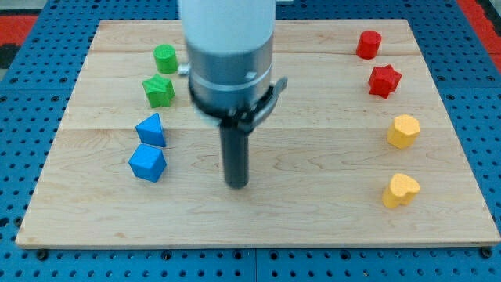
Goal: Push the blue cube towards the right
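The blue cube (148,163) lies on the wooden board (313,219) at the view's lower left. A second blue block (151,129), wedge-like, sits just above it, almost touching. My tip (237,185) is the lower end of the dark rod, on the board to the right of the blue cube, with a wide gap between them. The arm's grey and white body (229,55) hangs over the board's upper middle and hides what is under it.
A green cylinder (165,58) and a green star-like block (159,91) sit at the upper left. A red cylinder (368,44) and a red star-like block (384,80) sit at the upper right. Two yellow blocks (403,131) (400,189) lie at the right.
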Robot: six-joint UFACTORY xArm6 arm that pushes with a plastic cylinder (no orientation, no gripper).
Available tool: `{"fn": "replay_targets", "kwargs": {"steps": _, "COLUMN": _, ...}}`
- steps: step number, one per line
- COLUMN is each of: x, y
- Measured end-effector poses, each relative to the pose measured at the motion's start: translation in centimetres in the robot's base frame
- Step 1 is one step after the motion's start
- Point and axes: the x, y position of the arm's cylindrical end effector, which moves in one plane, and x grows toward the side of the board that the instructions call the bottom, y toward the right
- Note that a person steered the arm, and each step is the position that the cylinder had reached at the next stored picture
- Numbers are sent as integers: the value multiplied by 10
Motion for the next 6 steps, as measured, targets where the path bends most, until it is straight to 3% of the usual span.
{"fn": "replay_targets", "kwargs": {"steps": 1, "x": -2, "y": -123}}
{"fn": "replay_targets", "kwargs": {"steps": 2, "x": -30, "y": -187}}
{"fn": "replay_targets", "kwargs": {"steps": 3, "x": -39, "y": -107}}
{"fn": "replay_targets", "kwargs": {"steps": 4, "x": -19, "y": 2}}
{"fn": "replay_targets", "kwargs": {"steps": 6, "x": -50, "y": -56}}
